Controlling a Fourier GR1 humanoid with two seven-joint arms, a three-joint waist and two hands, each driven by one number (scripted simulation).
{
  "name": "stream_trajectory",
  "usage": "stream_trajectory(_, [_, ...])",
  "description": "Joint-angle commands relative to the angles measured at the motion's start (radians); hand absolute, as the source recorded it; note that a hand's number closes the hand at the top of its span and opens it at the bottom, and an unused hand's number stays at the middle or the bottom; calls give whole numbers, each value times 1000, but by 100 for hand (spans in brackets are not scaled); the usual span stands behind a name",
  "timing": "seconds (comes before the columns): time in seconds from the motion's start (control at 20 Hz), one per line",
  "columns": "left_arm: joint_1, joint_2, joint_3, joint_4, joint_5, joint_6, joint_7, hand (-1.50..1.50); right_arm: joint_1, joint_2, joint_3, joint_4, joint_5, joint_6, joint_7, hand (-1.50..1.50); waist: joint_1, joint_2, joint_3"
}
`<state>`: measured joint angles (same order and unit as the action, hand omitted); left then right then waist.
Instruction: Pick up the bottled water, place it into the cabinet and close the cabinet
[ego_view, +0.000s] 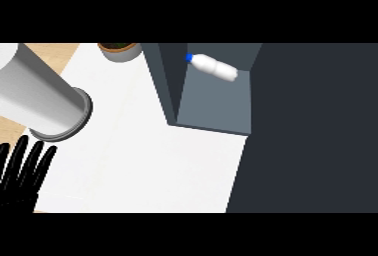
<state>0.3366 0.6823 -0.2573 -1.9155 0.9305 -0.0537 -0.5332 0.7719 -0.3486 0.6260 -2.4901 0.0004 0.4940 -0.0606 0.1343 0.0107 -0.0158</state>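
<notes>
White bench (148, 165) under a steep downward look. Bottled water (214, 66) lying on its side inside the open cabinet (214, 107), blue cap toward the left, nothing touching it. Left hand (21, 172) low at the left edge, fingers (35, 155) straight and spread, grasping nothing. Grey cylinder with a round base at upper left. Potted plant (119, 50) near the top edge. Cabinet door (310, 130) dark at right

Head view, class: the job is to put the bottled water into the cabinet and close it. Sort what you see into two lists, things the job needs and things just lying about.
Needed for the job:
- bottled water, lying inside the cabinet
- cabinet, open

Just lying about:
- plant pot, at the counter's far edge
- left hand, open, resting at the lower left
</notes>
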Motion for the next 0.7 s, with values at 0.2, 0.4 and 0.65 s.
stream_trajectory(0.2, [-2, 46, 39, 8, 17, -63, 6, -150, -144, 8, 181, -16, 26, 49, 137, 150, 50, 20, -5])
stream_trajectory(0.4, [-3, 59, 45, 1, 32, -89, 14, -150, -198, 8, 163, -21, 12, 52, 142, 150, 75, 21, -6])
stream_trajectory(0.65, [-3, 86, 60, 15, 38, -120, 24, -150, -304, -83, 85, -34, 49, 115, 164, -150, 119, 19, -13])
